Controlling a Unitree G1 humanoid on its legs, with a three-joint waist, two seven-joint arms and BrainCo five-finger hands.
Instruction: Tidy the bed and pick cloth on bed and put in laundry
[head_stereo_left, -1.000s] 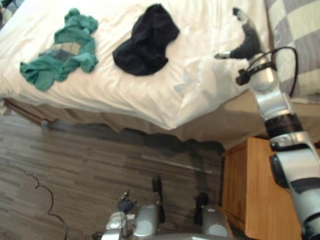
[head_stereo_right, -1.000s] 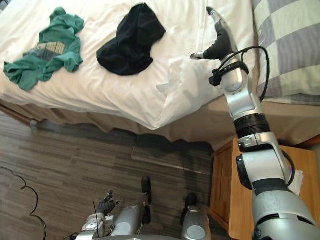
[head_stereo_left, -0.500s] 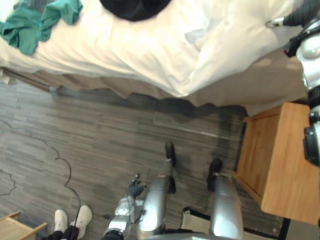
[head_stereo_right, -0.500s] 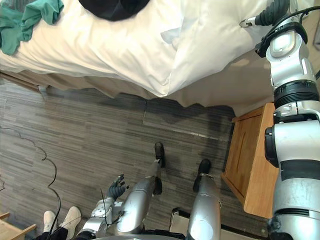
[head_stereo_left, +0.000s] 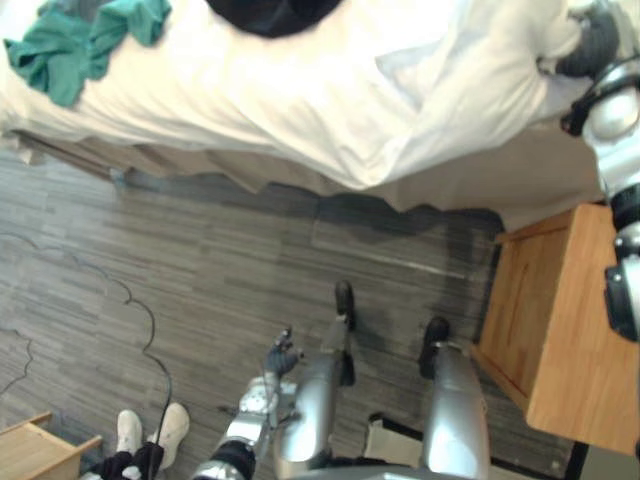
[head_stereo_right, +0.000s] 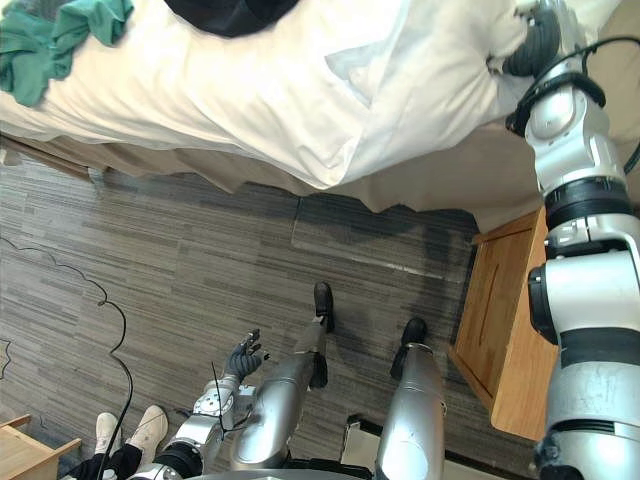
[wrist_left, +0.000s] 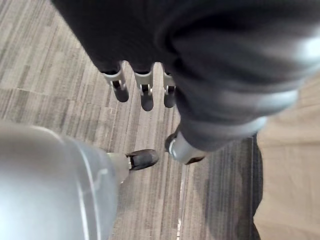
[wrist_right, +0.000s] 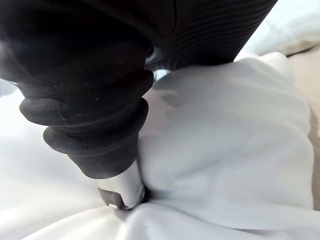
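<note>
While the left hand (head_stereo_left: 280, 358) hangs low over the floor (head_stereo_left: 200, 250), fingers loosely apart, the right hand (head_stereo_right: 540, 42) has sunk into the duvet's (head_stereo_left: 400, 100) bunched edge; its grip cannot be told. Tidying seems begun. Green cloth (head_stereo_left: 70, 45) and black cloth (head_stereo_left: 270, 10) lie beyond on it, uncollected.

The top edge cuts off the black cloth (head_stereo_right: 232, 12) and the green cloth (head_stereo_right: 60, 35); folds of white sheet (wrist_right: 225, 140) hide much of the right hand (wrist_right: 95, 115)
</note>
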